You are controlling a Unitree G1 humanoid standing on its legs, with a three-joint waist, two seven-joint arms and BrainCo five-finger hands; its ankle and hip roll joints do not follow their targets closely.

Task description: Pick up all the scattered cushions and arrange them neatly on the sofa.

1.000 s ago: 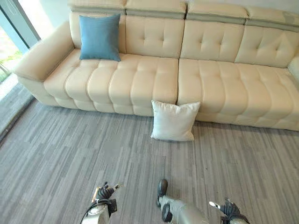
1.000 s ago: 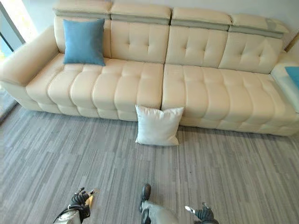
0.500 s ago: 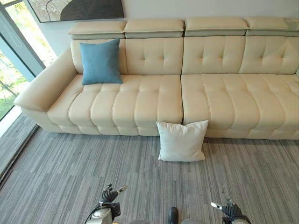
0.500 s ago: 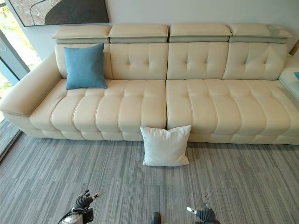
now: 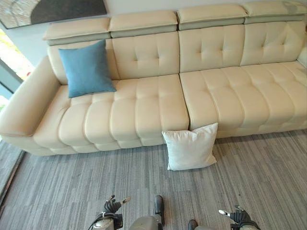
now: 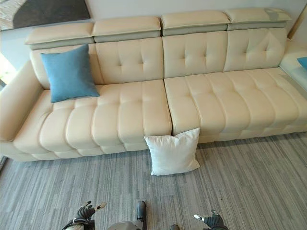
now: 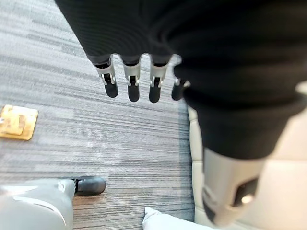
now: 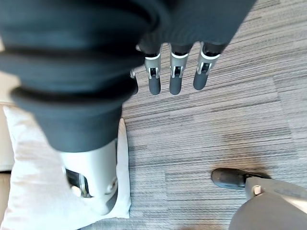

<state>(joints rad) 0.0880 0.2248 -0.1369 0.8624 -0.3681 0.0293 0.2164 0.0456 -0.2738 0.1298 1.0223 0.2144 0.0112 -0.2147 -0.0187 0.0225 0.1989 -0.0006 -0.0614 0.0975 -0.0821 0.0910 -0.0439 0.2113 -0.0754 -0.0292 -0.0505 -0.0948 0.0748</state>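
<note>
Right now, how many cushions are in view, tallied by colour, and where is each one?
Blue cushions: 2, blue cushion propped against the sofa backrest at its left end, another partly in view at its right end.
White cushions: 1, white cushion on the carpet, leaning against the sofa front.
Total: 3 cushions.

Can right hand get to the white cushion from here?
Probably not yet: the right hand hangs low, open, apart from the white cushion leaning on the sofa. Bare carpet between, nothing blocking.
</note>
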